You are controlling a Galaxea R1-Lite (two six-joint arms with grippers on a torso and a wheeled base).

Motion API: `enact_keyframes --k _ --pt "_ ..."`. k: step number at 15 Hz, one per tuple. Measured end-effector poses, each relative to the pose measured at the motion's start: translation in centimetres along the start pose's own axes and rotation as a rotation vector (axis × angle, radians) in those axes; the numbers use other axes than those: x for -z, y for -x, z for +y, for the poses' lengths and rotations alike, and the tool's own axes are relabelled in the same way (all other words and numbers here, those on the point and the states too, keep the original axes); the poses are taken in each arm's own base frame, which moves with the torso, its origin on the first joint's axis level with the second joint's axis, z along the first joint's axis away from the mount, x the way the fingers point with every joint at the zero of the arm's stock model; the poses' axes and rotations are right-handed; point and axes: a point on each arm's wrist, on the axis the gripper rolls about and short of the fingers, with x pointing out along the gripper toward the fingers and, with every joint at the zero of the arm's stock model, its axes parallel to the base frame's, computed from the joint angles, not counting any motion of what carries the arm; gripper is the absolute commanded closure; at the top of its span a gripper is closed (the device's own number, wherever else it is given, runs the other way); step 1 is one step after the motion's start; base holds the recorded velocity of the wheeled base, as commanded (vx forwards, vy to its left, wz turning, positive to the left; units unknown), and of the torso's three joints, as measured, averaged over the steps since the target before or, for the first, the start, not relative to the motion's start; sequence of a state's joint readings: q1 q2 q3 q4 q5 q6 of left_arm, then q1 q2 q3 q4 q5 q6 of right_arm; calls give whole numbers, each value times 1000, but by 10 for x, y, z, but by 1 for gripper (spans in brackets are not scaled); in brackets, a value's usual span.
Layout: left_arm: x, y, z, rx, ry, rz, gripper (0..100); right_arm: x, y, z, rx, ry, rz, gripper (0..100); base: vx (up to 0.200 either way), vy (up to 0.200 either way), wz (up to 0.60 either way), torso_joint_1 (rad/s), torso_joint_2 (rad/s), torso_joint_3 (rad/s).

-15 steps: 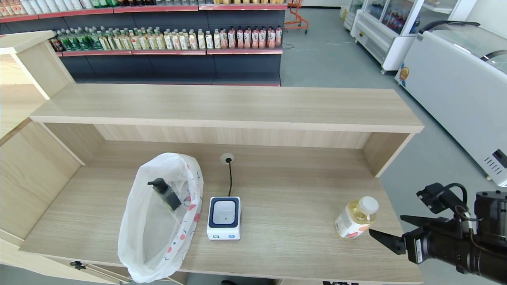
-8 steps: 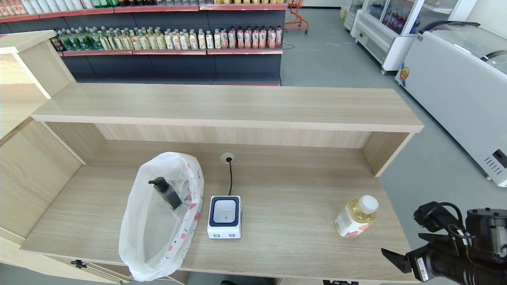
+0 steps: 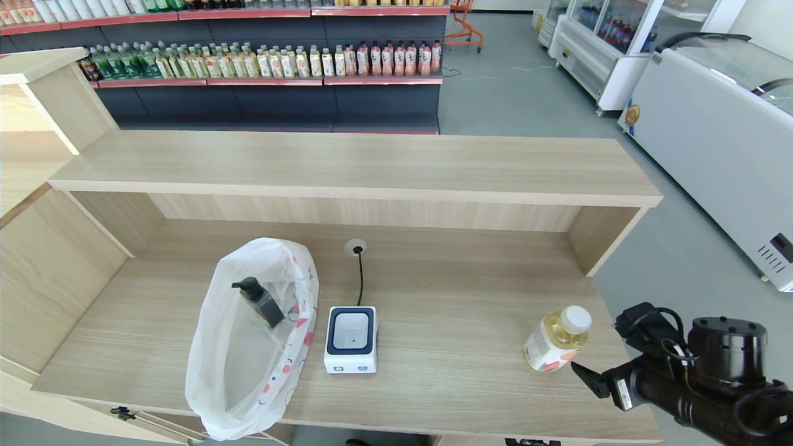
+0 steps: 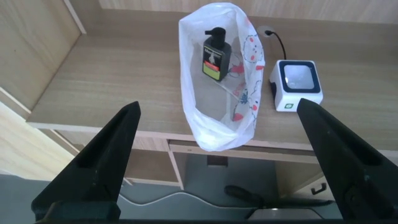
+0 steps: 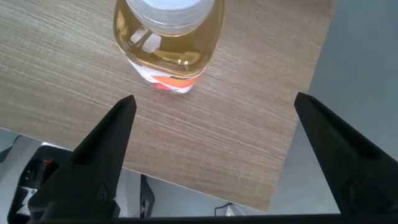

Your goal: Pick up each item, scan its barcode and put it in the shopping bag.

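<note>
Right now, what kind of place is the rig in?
Probably a small supermarket checkout: a light wooden counter holding a white-and-navy barcode scanner, dark shelves of bottled drinks behind it, and a white chest freezer alongside.

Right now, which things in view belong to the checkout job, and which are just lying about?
Job: yellow drink bottle, scanner, shopping bag, pump bottle already in it, open right gripper near the drink bottle.
Lying about: drinks shelves, chest freezer, orange cart.
</note>
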State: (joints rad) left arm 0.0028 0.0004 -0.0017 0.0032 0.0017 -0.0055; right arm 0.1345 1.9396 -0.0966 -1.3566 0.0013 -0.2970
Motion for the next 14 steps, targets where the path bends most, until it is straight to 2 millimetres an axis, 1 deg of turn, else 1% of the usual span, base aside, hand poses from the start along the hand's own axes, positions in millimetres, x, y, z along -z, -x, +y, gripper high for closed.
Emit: enact_keyframes --k 3,8,11,14 --pt "0 0 0 0 0 0 0 7 -17 13 -58 17 5 0 0 0 0 0 0 0" --pt "0 0 0 0 0 0 0 9 -52 22 -74 27 -38 0 0 0 0 0 0 0" --pt "0 0 0 0 0 0 0 14 -74 34 -104 5 -48 0 0 0 0 0 0 0" --pt "0 0 0 0 0 0 0 6 -102 47 -121 -15 -119 0 0 0 0 0 0 0"
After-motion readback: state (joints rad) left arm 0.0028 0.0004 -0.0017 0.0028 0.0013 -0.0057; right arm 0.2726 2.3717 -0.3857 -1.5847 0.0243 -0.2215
